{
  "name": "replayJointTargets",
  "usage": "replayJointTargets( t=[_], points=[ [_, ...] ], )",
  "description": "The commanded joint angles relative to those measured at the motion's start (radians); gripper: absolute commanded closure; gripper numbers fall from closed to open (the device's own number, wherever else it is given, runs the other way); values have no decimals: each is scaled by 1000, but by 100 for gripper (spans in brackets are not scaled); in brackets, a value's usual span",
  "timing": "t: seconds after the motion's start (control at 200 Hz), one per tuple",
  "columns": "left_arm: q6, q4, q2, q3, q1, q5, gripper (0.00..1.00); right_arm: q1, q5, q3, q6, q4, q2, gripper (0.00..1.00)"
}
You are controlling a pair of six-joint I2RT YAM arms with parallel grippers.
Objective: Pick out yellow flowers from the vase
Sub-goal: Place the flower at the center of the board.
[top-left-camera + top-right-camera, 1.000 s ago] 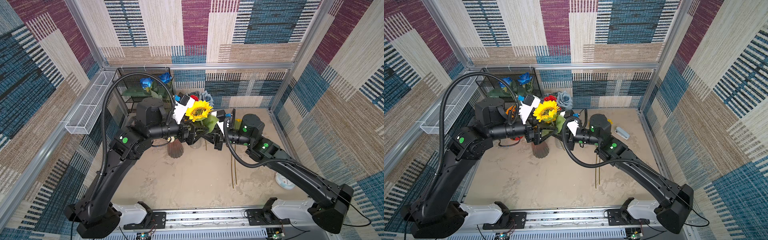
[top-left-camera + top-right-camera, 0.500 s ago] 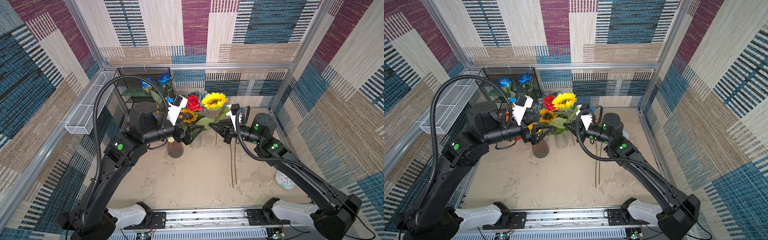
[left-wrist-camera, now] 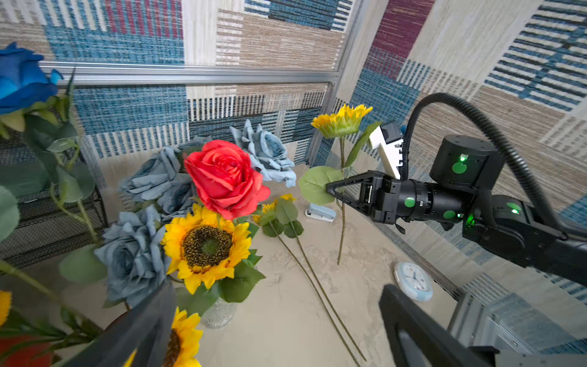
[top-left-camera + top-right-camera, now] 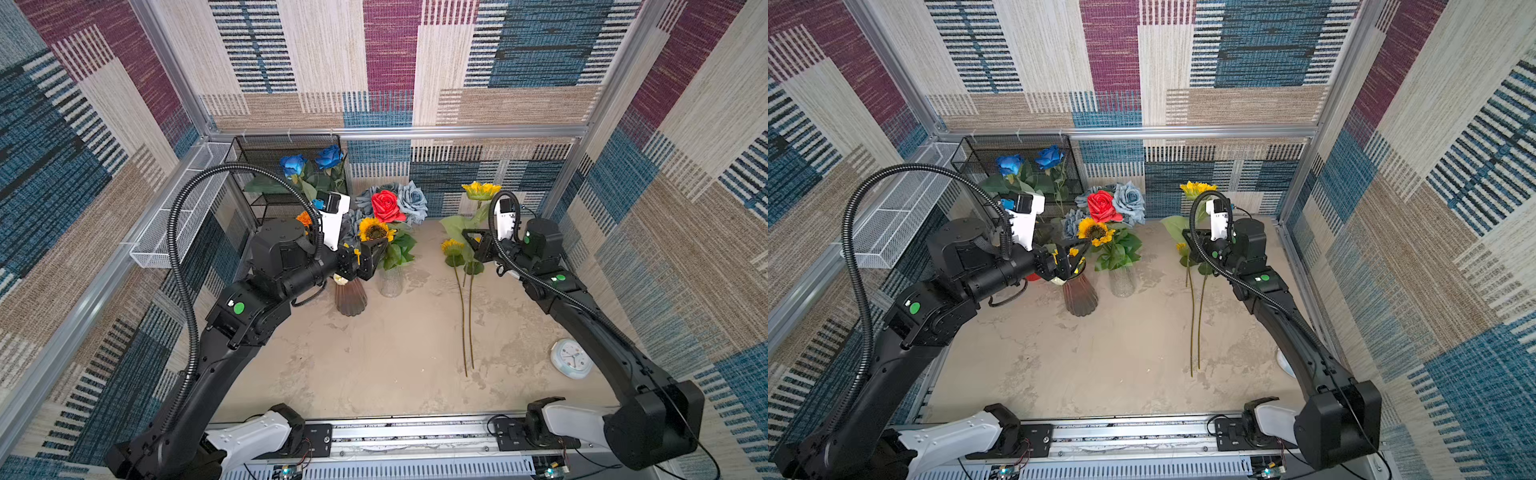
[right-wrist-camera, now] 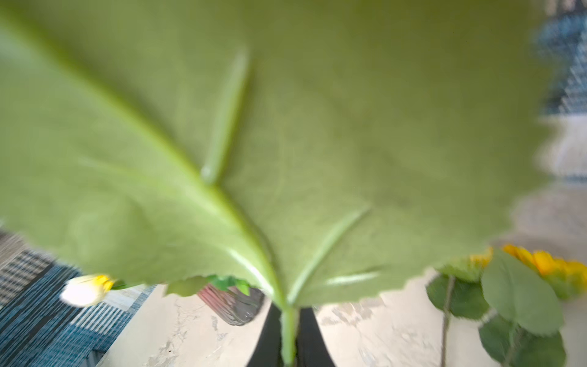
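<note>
My right gripper [image 4: 468, 236] [image 5: 288, 340] is shut on the green stem of a sunflower. Its yellow head [image 4: 481, 190] [image 3: 342, 121] stands upright above the jaws, right of the vases, and a big leaf [image 5: 286, 127] fills the right wrist view. Two more sunflowers [image 4: 465, 316] [image 4: 1196, 316] lie on the table below it. One sunflower [image 4: 375, 230] [image 3: 206, 246] stays in the clear glass vase [image 4: 390, 283] with the red rose [image 4: 386, 205]. My left gripper [image 4: 368, 257] [image 3: 276, 333] hangs open beside that vase, holding nothing. Another yellow bloom [image 3: 182, 341] shows by its finger.
A brown ribbed vase [image 4: 351, 297] stands left of the clear one. Grey-blue roses [image 3: 263, 149] and blue roses [image 4: 328, 157] crowd the back. A black mesh shelf [image 4: 266, 153] and white wire basket [image 4: 178, 220] sit back left. A clock [image 4: 571, 358] and stapler [image 3: 320, 212] lie right.
My right gripper has carried the sunflower rightward out of the bouquet toward the back right. The left arm drew back a little, its gripper still open.
</note>
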Motion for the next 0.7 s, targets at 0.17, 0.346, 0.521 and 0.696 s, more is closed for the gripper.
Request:
replayJointTargets(
  t=[0.17,0.346,0.521,0.696],
  points=[
    [-39,33,14,-44,6,-91,1,-34,28,134,-15,-255,265,100],
    [-34,34,14,-55,8,-92,1,-38,81,169,-20,-313,365,100],
    [-23,24,15,-48,9,-88,1,-53,101,178,-39,-361,427,100],
    [-26,32,24,-51,14,-74,1,-54,158,188,-69,-404,495,100]
  ],
)
